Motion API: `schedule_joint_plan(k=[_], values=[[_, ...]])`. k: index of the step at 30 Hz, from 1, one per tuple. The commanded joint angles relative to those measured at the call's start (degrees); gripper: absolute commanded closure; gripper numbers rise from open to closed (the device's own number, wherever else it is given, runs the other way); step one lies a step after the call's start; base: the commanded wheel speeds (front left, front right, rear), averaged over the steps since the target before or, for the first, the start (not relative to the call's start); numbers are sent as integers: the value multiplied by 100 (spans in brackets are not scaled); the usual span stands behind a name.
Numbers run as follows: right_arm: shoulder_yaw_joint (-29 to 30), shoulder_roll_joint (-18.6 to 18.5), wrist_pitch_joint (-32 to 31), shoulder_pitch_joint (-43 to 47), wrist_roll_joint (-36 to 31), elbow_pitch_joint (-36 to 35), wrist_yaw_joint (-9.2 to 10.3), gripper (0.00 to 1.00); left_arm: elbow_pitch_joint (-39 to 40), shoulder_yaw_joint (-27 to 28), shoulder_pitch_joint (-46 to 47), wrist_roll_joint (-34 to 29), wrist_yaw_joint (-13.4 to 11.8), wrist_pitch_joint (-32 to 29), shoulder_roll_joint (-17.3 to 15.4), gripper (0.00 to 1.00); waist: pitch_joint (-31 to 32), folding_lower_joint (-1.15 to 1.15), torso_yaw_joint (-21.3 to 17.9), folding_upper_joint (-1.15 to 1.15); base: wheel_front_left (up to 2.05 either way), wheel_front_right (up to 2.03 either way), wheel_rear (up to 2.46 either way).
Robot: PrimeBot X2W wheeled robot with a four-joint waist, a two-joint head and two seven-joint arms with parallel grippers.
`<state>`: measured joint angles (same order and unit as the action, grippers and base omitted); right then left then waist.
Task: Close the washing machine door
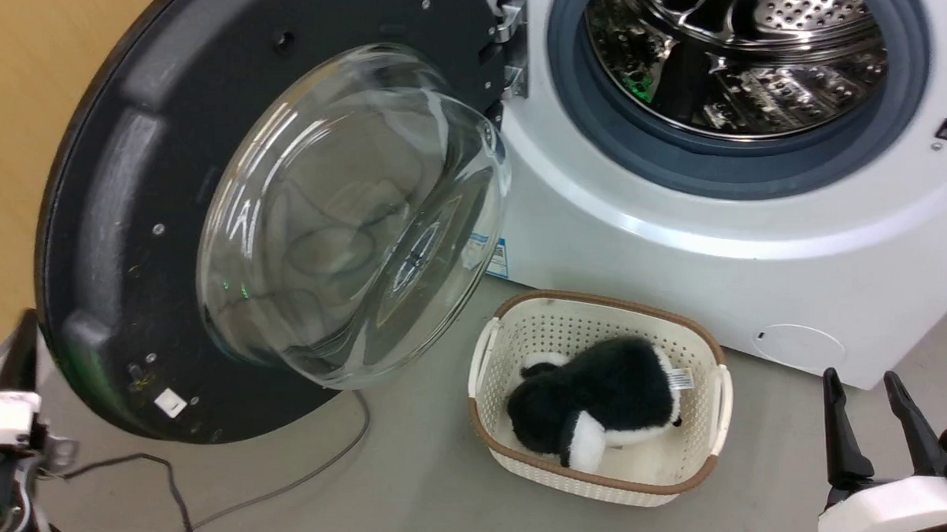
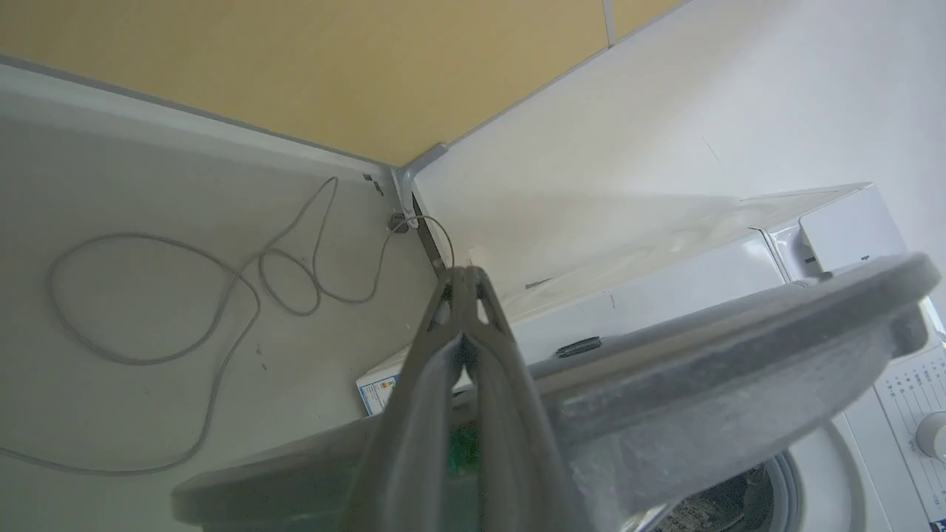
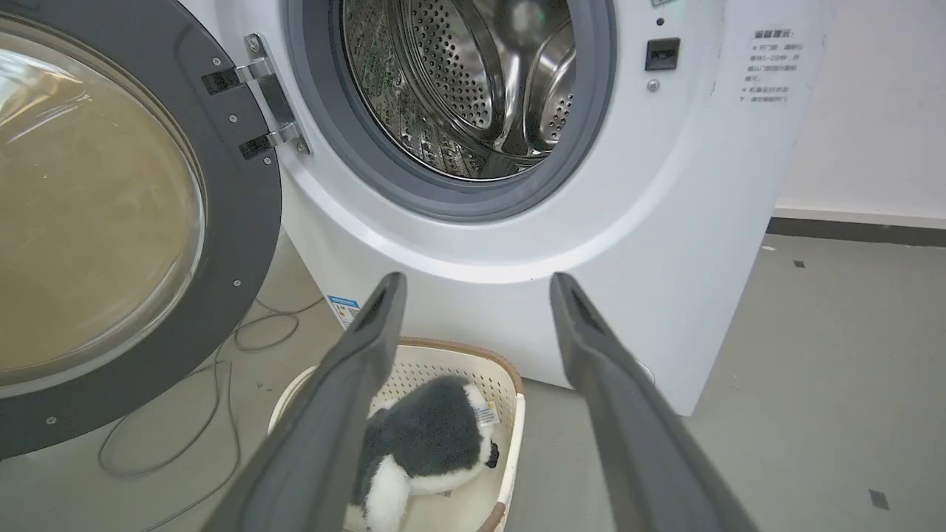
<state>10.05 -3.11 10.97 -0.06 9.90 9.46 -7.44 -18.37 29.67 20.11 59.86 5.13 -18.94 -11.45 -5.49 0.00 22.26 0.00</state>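
While the door [image 1: 124,191] stands wide open, left of the washer [image 1: 677,235], closing is all left to do: the left gripper [image 2: 464,279], fingers pressed together, sits at its rim; the right gripper [image 3: 477,284] is spread, empty.

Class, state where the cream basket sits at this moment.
In the head view the cream basket sits on the floor at lower centre, in front of the washing machine, right of the open door.
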Motion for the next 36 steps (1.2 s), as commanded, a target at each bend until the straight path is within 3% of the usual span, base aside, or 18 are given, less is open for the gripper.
schedule_joint_plan(k=[1, 19, 29, 36], values=[[43, 18, 59, -117, 87, 46, -3, 0, -14, -28, -83, 218, 51, -159, 27, 100, -12, 0, 58, 0, 0, 0, 0], [198, 21, 262, -85, 372, 234, -4, 0, 1351, -1021, -1461, 1656, 162, -1418, 518, 100, -12, 0, 587, 0, 0, 0, 0], [271, 23, 382, -81, 527, 330, -4, 0, 2263, -2121, -2089, 2455, 225, -2083, 710, 100, 4, 0, 783, 0, 0, 0, 0], [274, 24, 403, -77, 567, 342, -5, 0, 2752, -3095, -2345, 2602, 236, -2361, 765, 100, 2, 0, 511, 0, 0, 0, 0]])
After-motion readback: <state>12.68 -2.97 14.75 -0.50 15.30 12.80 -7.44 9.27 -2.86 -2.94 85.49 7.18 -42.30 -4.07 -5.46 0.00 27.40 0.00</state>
